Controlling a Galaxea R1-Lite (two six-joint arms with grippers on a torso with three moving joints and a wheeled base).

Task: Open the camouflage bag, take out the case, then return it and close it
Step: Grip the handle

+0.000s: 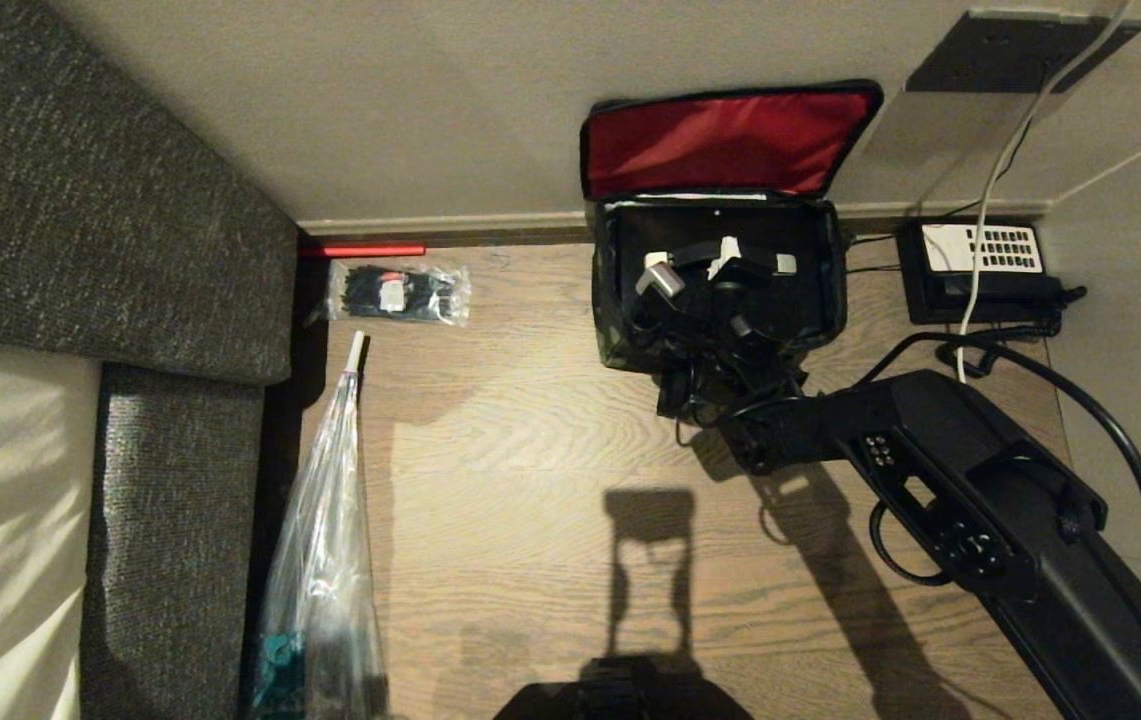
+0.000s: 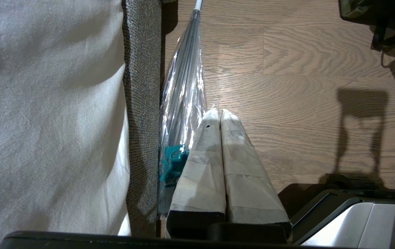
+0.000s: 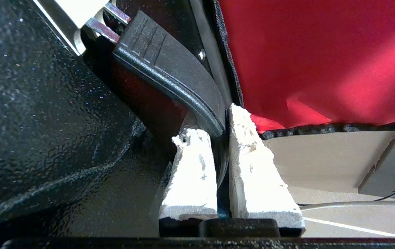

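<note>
The camouflage bag (image 1: 620,340) stands open on the wooden floor against the wall, its red-lined lid (image 1: 727,140) upright. The case (image 1: 720,290) sits inside, mostly hidden by the soft bag walls. The right tool (image 3: 221,135), tape-wrapped, is clamped on the case's curved, ribbed black handle (image 3: 169,69). The left tool (image 2: 220,117) hangs closed beside a clear plastic-wrapped umbrella (image 2: 183,90).

Left end effector (image 2: 220,114) closed above floor (image 2: 287,86), beside umbrella (image 2: 183,90).

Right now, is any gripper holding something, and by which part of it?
Yes. The right gripper is shut on the case by its black top handle, inside the open camouflage bag. The left gripper is shut and holds nothing.
</note>
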